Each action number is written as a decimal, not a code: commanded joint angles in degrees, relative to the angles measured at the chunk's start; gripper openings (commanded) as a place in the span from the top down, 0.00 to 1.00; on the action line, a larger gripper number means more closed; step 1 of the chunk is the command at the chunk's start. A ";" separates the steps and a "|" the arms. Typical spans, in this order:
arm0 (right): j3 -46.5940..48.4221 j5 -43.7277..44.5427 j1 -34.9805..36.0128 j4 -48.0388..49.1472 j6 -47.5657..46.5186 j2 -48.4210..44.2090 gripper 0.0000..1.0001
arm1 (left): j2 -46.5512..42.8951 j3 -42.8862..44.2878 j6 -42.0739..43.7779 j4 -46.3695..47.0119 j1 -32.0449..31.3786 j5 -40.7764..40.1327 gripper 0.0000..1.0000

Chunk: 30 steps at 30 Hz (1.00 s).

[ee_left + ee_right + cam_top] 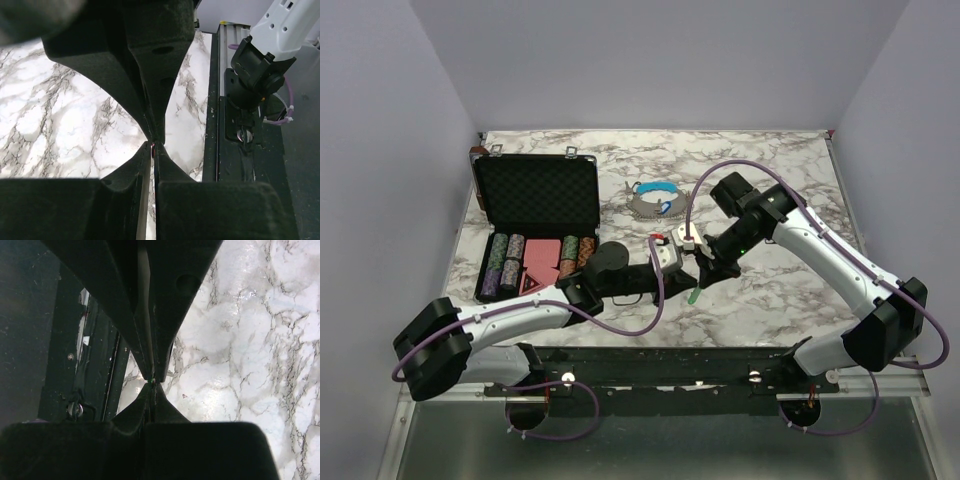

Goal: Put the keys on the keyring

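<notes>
Keyring (653, 200) (blue-segmented) lies beyond the green key (694, 296).

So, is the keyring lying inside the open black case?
No, the keyring lies on the marble table, to the right of the case.

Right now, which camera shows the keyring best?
The top external view: the keyring lies there whole and uncovered, its blue segment plain to see. Neither wrist view shows any of it.
</notes>
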 commanded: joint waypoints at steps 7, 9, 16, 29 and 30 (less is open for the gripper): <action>0.76 -3.47 0.35 0.12 0.84 -0.34 0.99 | 2.20 3.01 0.73 -4.54 -0.34 1.15 1.00; 0.76 -3.55 0.35 0.20 1.02 -0.52 1.00 | 2.29 3.37 0.91 -5.51 -0.34 1.24 1.00; 0.58 -3.82 0.35 0.38 1.37 -0.96 1.00 | 1.68 3.45 1.79 -7.79 -0.34 -0.17 0.91; 0.23 -4.61 0.35 1.96 3.56 -1.84 0.95 | -0.78 1.53 2.14 -7.45 -0.34 -1.83 1.00; 0.14 -4.78 0.35 2.57 4.09 -1.92 0.94 | -1.74 0.74 1.97 -6.40 -0.34 -2.88 1.00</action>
